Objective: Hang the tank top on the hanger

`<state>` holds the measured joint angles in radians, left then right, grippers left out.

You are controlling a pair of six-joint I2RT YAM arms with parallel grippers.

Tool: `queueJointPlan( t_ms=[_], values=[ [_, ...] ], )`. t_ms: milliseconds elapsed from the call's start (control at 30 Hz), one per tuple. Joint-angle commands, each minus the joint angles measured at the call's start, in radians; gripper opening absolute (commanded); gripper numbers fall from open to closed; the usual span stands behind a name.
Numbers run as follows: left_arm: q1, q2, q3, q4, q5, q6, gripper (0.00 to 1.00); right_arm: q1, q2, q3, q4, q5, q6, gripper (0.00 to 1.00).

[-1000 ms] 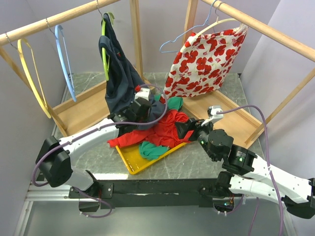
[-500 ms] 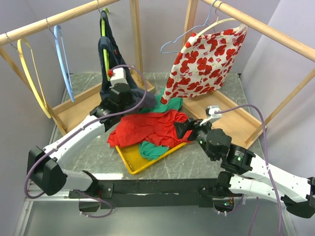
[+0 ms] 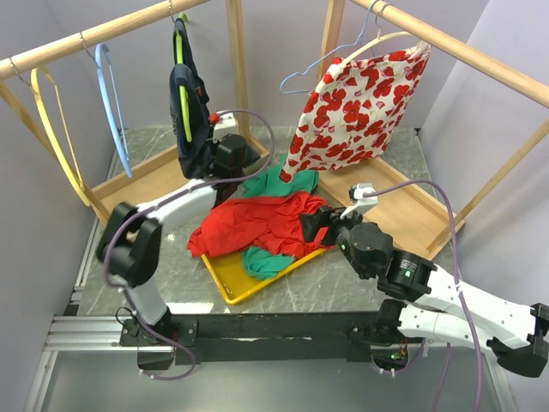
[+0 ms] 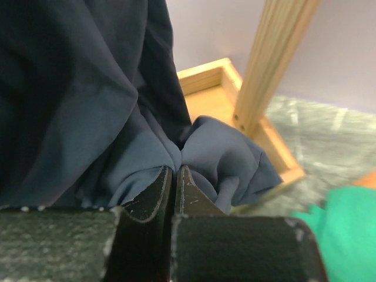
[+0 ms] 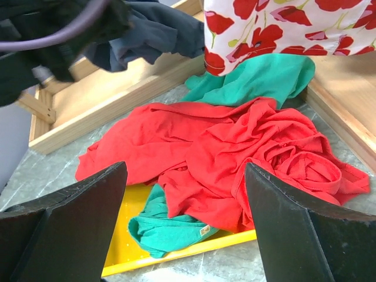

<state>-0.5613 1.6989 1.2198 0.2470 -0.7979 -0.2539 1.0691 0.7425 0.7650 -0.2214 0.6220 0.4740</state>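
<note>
The navy tank top (image 3: 190, 112) hangs on the lime-green hanger (image 3: 183, 110), which hooks on the wooden rail at the back left. My left gripper (image 3: 208, 163) is shut on the tank top's lower hem; in the left wrist view the fingers (image 4: 154, 194) pinch bunched navy fabric (image 4: 223, 164). My right gripper (image 3: 316, 225) is open and empty, hovering beside the red garment (image 3: 257, 221); its fingers (image 5: 70, 217) frame the red cloth (image 5: 223, 153) in the right wrist view.
A yellow tray (image 3: 225, 283) holds red and green garments (image 3: 268, 262). A yellow hanger (image 3: 51, 129) and a blue hanger (image 3: 111, 103) hang on the left rail. A white cloth with red flowers (image 3: 360, 107) hangs at the right. Wooden frame bases (image 3: 141, 184) lie on the table.
My left gripper rose and moved back toward the rail with the tank top's hem, bunching the garment up under the hanger. My right gripper stayed in place.
</note>
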Motion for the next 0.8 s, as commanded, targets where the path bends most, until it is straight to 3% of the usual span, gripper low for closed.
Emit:
queueJointPlan(
  t_ms=[0,167,267,367,400,500,600,767],
  values=[
    [0.018,0.099,0.162,0.049,-0.083,0.077,0.01,-0.003,0.018,0.046,0.028,0.036,-0.014,0.89],
    [0.035,0.274,0.348,-0.090,-0.049,0.098,0.01,-0.004,0.044,0.051,0.014,0.033,-0.012,0.89],
    [0.054,0.329,0.397,-0.182,0.038,0.056,0.13,-0.009,0.051,0.063,-0.007,0.015,0.014,0.91],
    [0.064,0.357,0.396,-0.215,0.124,0.027,0.44,-0.018,0.035,0.050,0.039,-0.054,0.014,0.91],
    [0.064,0.360,0.389,-0.225,0.140,0.018,0.58,-0.023,0.038,0.053,0.036,-0.065,0.020,0.92],
    [0.064,0.320,0.314,-0.204,0.209,-0.025,0.78,-0.034,0.060,0.077,0.019,-0.082,0.018,0.92],
    [0.061,0.245,0.226,-0.196,0.273,-0.060,0.90,-0.037,0.073,0.080,0.019,-0.085,0.008,0.93],
    [0.018,0.122,0.083,-0.155,0.293,-0.048,0.97,-0.058,0.074,0.039,0.027,-0.103,0.021,0.95]
  ],
)
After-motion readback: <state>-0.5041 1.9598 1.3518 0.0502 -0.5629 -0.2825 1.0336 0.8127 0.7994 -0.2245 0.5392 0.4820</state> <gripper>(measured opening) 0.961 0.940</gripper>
